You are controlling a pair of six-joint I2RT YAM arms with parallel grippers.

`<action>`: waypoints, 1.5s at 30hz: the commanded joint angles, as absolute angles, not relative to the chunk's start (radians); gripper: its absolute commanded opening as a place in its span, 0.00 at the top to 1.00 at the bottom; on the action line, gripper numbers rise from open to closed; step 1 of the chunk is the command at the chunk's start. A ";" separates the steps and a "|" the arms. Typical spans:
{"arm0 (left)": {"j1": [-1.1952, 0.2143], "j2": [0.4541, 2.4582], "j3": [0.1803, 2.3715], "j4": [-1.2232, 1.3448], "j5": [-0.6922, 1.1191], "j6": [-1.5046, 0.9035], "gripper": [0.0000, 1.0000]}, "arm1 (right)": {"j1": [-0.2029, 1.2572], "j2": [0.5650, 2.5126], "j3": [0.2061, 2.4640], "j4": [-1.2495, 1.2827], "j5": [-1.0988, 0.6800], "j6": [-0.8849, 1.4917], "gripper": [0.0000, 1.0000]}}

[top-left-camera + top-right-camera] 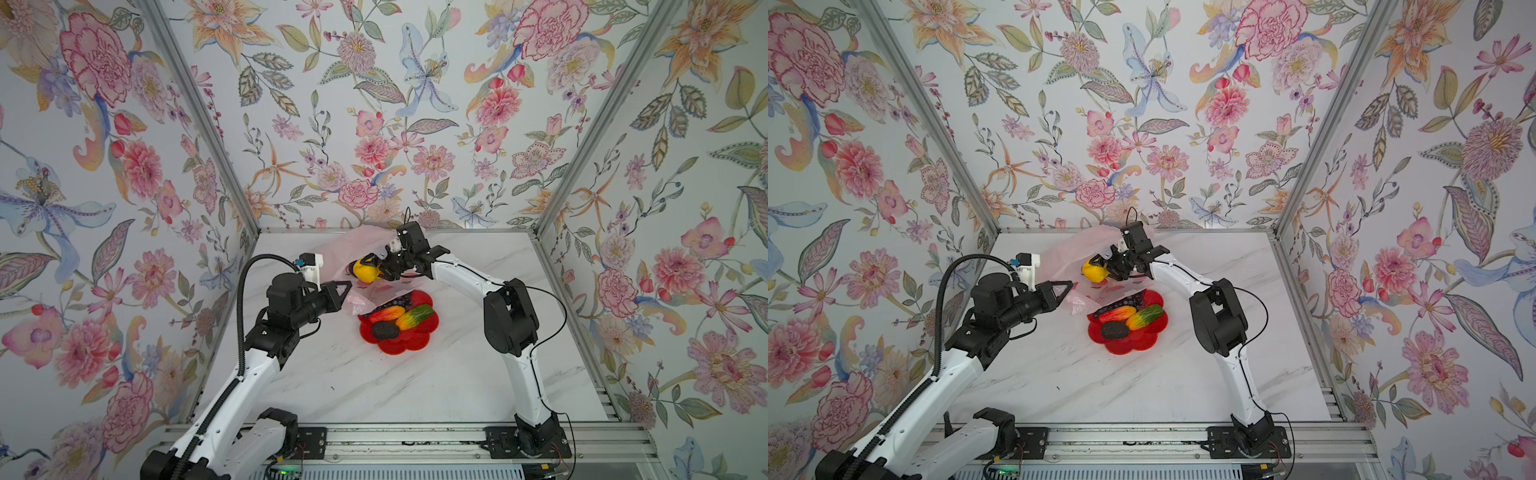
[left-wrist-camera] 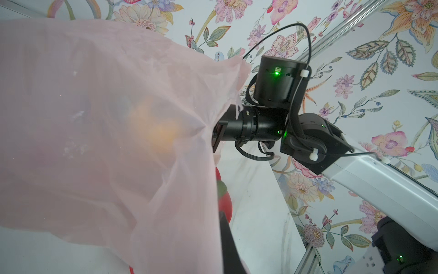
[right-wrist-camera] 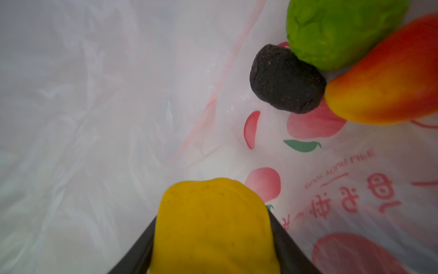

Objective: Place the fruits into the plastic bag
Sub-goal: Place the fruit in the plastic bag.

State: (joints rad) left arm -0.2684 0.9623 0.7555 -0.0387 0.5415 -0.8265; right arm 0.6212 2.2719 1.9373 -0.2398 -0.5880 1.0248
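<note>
**Yellow toy lemon (image 3: 213,220) pinched inside the pale pink translucent plastic bag (image 1: 353,245)**

The right gripper (image 1: 374,269) clasped the lemon between its black fingers and reached into the bag's raised mouth. The left gripper (image 1: 345,288), jaws pressed together, clamped a fold of the bag's edge and held it off the white marble tabletop (image 1: 374,386). Past the lemon, inside the bag, a dark rough avocado (image 3: 286,80), a green netted ball (image 3: 336,30) and a red-yellow mango (image 3: 388,78) lay touching one another on the printed film. Just beside the bag sat a red flower-shaped plate (image 1: 415,347). It carried a red-orange long piece (image 1: 386,313), a green-orange long piece (image 1: 415,316) and a second dark avocado (image 1: 385,330). A purple grape bunch (image 1: 400,299) lay at the plate's far edge, partly under the bag's film.
</note>
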 commanded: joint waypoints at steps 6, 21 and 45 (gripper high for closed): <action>-0.258 0.915 0.763 -0.089 0.518 -0.804 1.00 | 0.615 2.474 2.232 -0.356 -0.602 0.988 0.37; -0.239 0.906 0.747 -0.106 0.513 -0.799 1.00 | 0.620 2.635 2.488 -0.359 -0.660 1.019 0.01; -0.231 0.906 0.735 -0.117 0.477 -0.801 1.00 | 0.619 2.418 2.367 -0.611 -0.802 0.781 0.01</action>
State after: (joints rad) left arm -0.2413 0.9176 0.7528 -0.1112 0.4957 -0.8185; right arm 0.6216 2.5011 2.3882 -0.5014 -0.7544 0.8829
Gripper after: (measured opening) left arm 0.047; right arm 0.988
